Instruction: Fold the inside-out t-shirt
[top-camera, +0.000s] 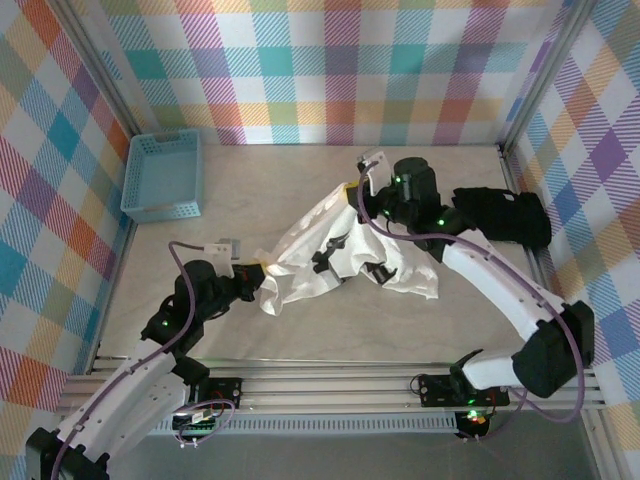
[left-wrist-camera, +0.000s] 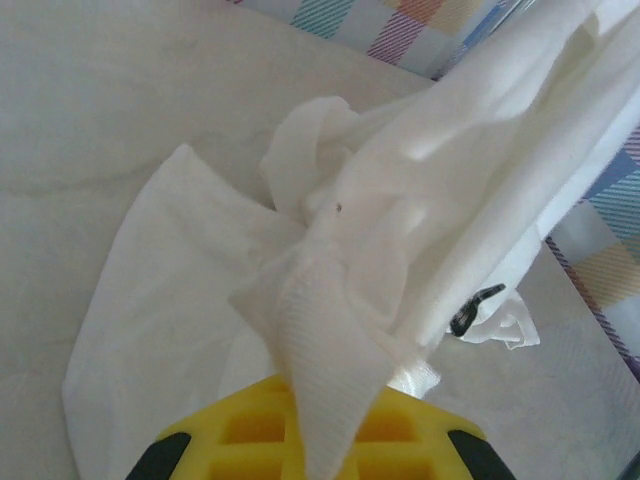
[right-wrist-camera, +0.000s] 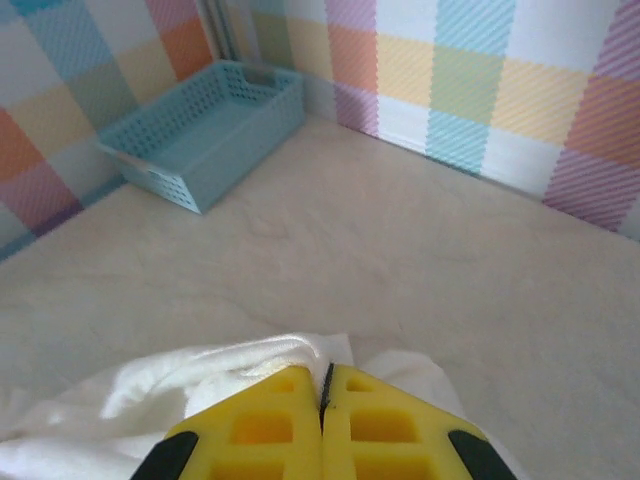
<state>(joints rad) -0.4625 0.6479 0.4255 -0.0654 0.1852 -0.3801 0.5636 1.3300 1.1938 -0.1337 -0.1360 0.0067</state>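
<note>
- From above, we see the left arm (top-camera: 130, 385) rising from its base at the near left corner. It bends to the right, its wrist well above the table (top-camera: 300, 335).
- The left gripper (top-camera: 252, 276) points right, at the near-left end of the white t-shirt (top-camera: 340, 250).
- In the left wrist view, the left gripper (left-wrist-camera: 320, 425) has its yellow fingers (left-wrist-camera: 250, 430) closed on a bunched fold of the t-shirt (left-wrist-camera: 400, 220). The cloth spills out over them and fans away towards the wall.
- The right arm (top-camera: 500, 290) sweeps up from the near right base in a long curve. It leans left and away from the bases, so its wrist sits over the middle of the table.
- The right gripper (top-camera: 349, 189) is at the far tip of the shirt.
- In the right wrist view, the right gripper (right-wrist-camera: 325, 380) has its yellow fingers (right-wrist-camera: 270, 425) pressed together. White cloth (right-wrist-camera: 190, 390) is gathered at and beneath their tips, so we read it as pinching the shirt.
- The t-shirt hangs crumpled between the two grippers, pulled into a slanted band. Its loose folds rest on the table near the middle.
- A blue basket (top-camera: 160, 176) stands at the far left corner, well apart from the shirt. The right wrist camera faces it (right-wrist-camera: 205, 130).
- A black garment (top-camera: 505, 215) lies by the right wall, just beyond the right arm.
</note>
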